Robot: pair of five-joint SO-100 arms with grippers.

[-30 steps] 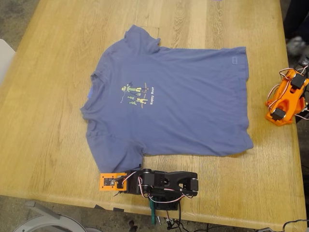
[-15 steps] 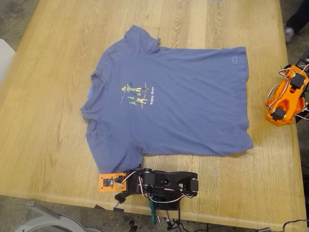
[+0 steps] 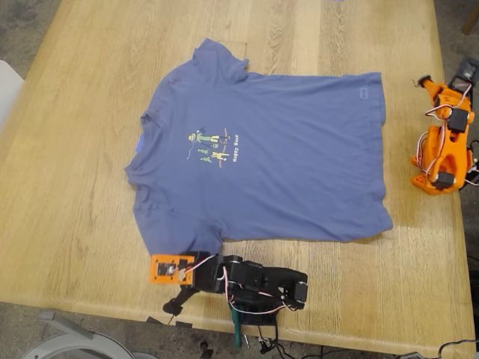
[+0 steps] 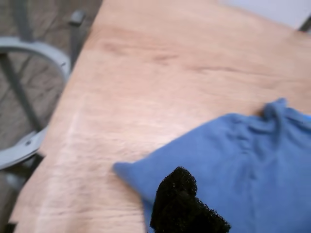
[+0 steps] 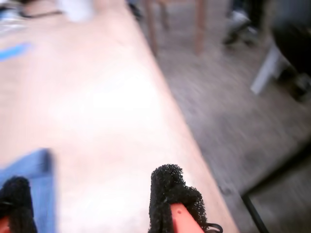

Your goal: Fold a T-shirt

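Since half a second ago, tipped my first gripper up from the table edge at 6 o'clock in the exterior view, closer to the near sleeve. Stretched my second gripper out from its curled pose toward 12 o'clock along the edge at 3 o'clock.

Cannot tell the first gripper's gap: only one black foam pad shows in its wrist view, hanging over the sleeve's corner. Holding my second gripper spread wide, with two foam pads well apart over bare wood and nothing between them.

Left the T-shirt flat and face up at the centre of the table. Collar toward 9 o'clock, hem toward 3 o'clock, one sleeve toward 12 and the other toward 6. Green-yellow figure print on the chest, with white lettering just beside it. Caught a blurred blue corner of the cloth near one pad in the second wrist view.

Beyond the cloth, pale planked wood with visible grain, and a blurred blue strip on it. Past the table edge, grey floor. Grey metal hoop frame below the 6 o'clock edge. Blurred furniture legs beyond the 3 o'clock edge.
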